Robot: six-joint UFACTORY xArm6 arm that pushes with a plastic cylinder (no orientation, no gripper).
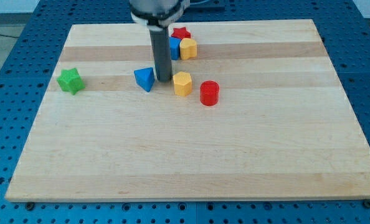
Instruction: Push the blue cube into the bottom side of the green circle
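Blue cube [175,48]: near the bench's [235,155] top edge, about midway along it. Its left part is hidden behind the rod, so the shape is only partly readable.

Cube's neighbours: a yellow block [189,48] is touching or just beside its right face. A red star [181,32] is just above it, toward the top edge.

My tip [164,79]: down on the bench between the blue wedge-shaped block [145,79] on the view's left and the yellow hexagon [182,83] on the view's right. It is close to both; contact cannot be told.

Gripper: none on this arm. It ends in a bare rod, so nothing is grasped or clamped.

Key relation: the cube lies toward the top edge from my tip and slightly to the view's right, near but not touching.

Green target: no round green piece is visible. The only green thing is a star-shaped block [70,81] near the left edge, well apart from the cube.

Red cylinder [209,93]: right of the hexagon and off the likely path.

Judgement, next move: if the green block is the goal, the cube must travel left and toward the bottom edge, then up into the block's lower side. My tip sits on the wrong side for that and would need to reach the cube's upper right, where the yellow block and red star crowd it.

Risk: the blue wedge lies on the line toward the green block and may be dragged along.
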